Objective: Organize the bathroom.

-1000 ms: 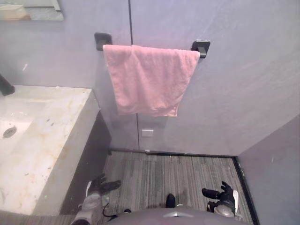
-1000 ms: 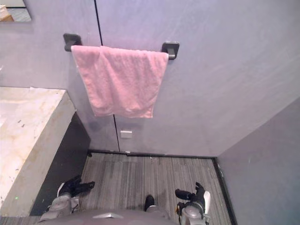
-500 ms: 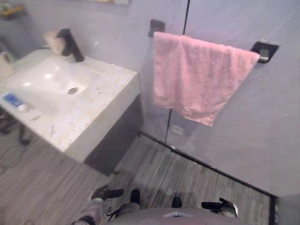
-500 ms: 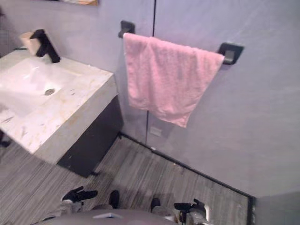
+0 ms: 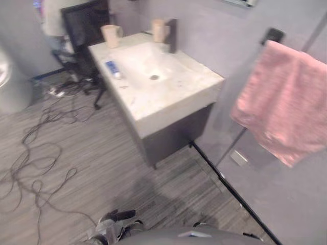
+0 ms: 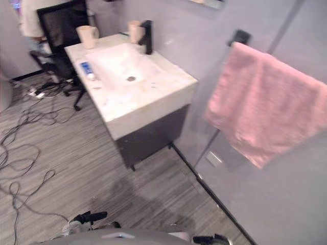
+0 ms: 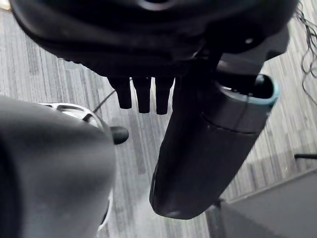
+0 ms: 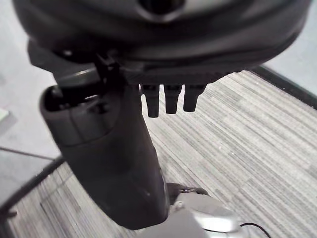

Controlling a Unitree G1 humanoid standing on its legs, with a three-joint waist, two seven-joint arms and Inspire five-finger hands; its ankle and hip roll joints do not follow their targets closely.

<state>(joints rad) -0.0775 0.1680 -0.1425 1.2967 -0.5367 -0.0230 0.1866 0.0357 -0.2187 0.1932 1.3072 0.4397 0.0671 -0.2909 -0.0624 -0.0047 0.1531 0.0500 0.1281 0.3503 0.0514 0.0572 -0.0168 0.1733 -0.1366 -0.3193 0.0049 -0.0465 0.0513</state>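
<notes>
Both hands hang low by my sides with nothing in them: my left hand [image 5: 118, 218] shows at the bottom of the head view over the striped floor [image 5: 82, 168], and in its own wrist view its fingers [image 7: 141, 94] point straight down beside the thumb, relaxed; my right hand [image 8: 124, 168] reads the same way in its wrist view, fingers [image 8: 171, 99] straight and loose above the floor boards, gripping nothing. Looking ahead I see the white marble washstand [image 5: 168, 97] on its dark cabinet [image 5: 176, 138], with the basin [image 5: 145, 64] sunk into its top and a drain hole at the middle; the basin looks bare apart from that. On the counter, at the far left corner, stands a beige cup [image 5: 111, 35], and a second beige cup [image 5: 159, 30] stands at the back just beside the black tap [image 5: 172, 35]; I cannot tell whether either cup holds anything. A small blue tube [image 5: 112, 68] lies flat on the counter's left rim, just beside the basin. To the right, a pink towel [image 5: 278, 102] hangs draped over a black wall rail [image 5: 275, 34] on the grey wall, well apart from both hands. Beyond the washstand there is a black office chair [image 5: 84, 25] with a person behind it, and loose cables [image 5: 36, 153] trail across the floor at left.
</notes>
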